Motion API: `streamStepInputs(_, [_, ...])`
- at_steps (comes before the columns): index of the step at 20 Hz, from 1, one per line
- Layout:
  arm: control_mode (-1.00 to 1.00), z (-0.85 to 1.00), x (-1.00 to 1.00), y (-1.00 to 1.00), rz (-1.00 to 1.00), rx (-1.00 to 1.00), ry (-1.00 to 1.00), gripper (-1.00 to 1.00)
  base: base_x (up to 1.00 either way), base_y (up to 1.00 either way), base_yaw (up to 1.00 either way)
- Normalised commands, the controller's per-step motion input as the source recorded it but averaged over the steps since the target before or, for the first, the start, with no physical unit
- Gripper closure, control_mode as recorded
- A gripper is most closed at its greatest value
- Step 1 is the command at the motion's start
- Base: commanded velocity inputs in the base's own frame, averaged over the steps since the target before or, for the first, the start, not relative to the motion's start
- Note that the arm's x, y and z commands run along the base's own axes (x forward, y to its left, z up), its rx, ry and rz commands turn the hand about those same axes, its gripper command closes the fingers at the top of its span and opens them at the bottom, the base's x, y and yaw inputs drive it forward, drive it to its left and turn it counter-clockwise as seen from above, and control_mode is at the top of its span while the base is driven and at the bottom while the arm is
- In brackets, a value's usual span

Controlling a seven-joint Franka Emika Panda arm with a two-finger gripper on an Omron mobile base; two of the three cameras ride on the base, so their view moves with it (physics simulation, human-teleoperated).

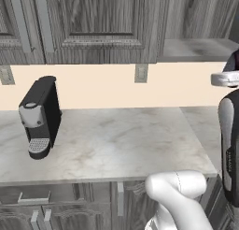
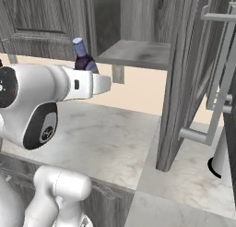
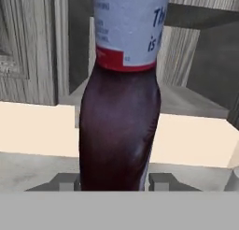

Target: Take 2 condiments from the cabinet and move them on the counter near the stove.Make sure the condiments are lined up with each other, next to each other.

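My gripper (image 3: 113, 182) is shut on a condiment bottle (image 3: 119, 126), dark purple with a red band under a pale label. The two fingertips (image 3: 65, 181) press its lower body from either side. In the right base view the same bottle (image 2: 83, 59) leans to the left with its pale cap on top, just behind the white arm, in front of the open cabinet's pale shelf (image 2: 138, 53) and above the marbled counter (image 2: 106, 138). The stove is out of view.
A black coffee machine (image 1: 39, 117) stands at the counter's (image 1: 121, 140) left. An open cabinet door (image 2: 182, 83) with a long bar handle (image 2: 216, 83) hangs to the right of the bottle. Closed cabinet doors (image 1: 93, 23) are above the left.
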Motion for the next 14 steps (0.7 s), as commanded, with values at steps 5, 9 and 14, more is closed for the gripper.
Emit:
streamStepInputs(5, [-1.0, 0.0, -0.69, 0.59, 0.34, -0.01, 0.09, 1.0, 0.0, 0.0, 0.0])
streamStepInputs(9, [-1.0, 0.0, -0.07, 0.43, 0.05, -0.01, 0.11, 1.0, 0.0, 0.0, 0.0])
streamStepInputs(14, [-1.0, -0.13, 0.0, 0.04, 0.0, 0.0, 0.02, 1.0, 0.0, 0.0, 0.0])
